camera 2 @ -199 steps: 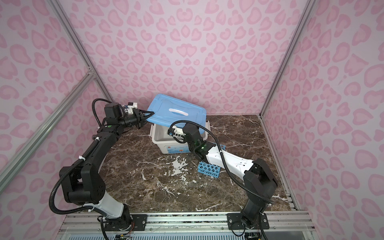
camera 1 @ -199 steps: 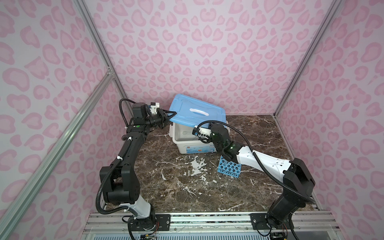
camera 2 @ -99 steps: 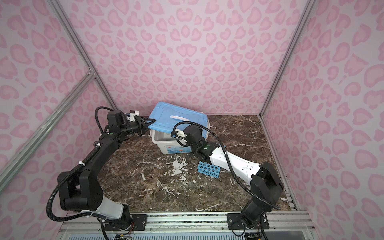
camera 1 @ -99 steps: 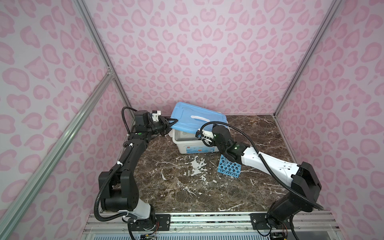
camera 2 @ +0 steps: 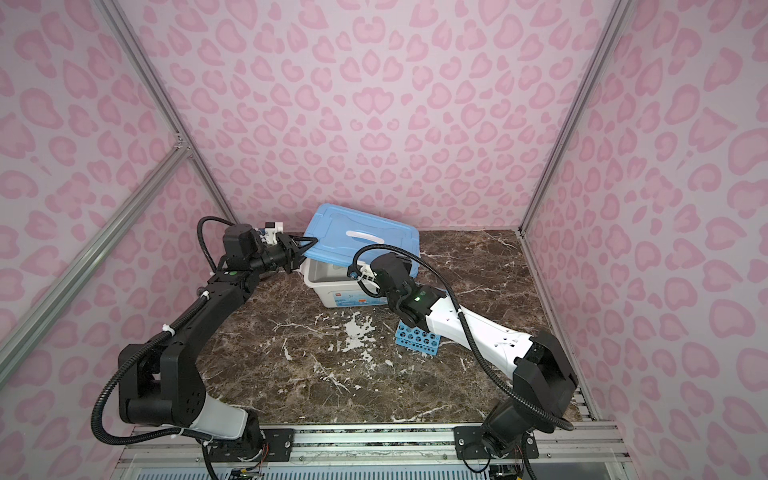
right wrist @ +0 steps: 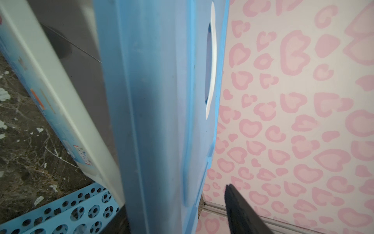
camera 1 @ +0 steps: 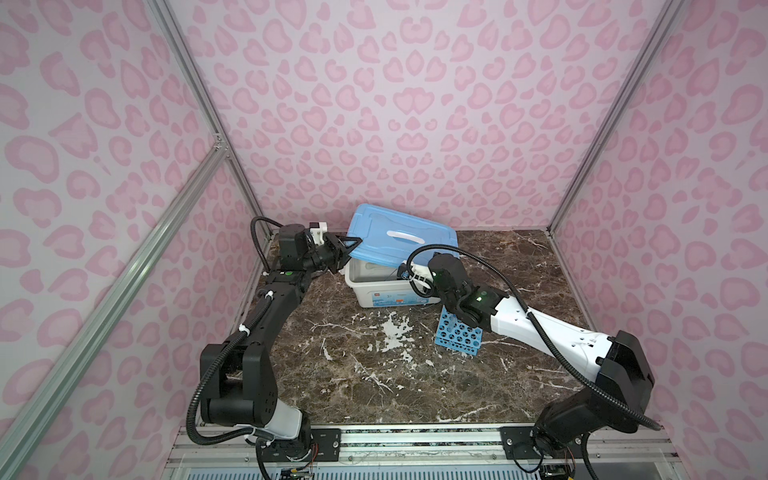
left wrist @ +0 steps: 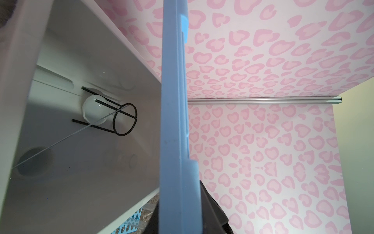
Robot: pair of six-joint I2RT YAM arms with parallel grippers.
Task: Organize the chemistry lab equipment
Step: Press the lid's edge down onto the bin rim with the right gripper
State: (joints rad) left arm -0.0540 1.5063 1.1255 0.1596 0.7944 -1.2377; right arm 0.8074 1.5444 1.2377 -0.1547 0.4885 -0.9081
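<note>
blue perforated rack (camera 1: 457, 337) lies on the marble table (camera 1: 374, 386) just beside the white storage box (camera 1: 376, 293) (black wire ring stand (left wrist: 123, 118) tipped inside); right gripper (camera 1: 409, 275) spread astride the edge of the tilted blue lid (camera 1: 399, 243), left gripper (camera 1: 347, 246) pinching its corner
</note>
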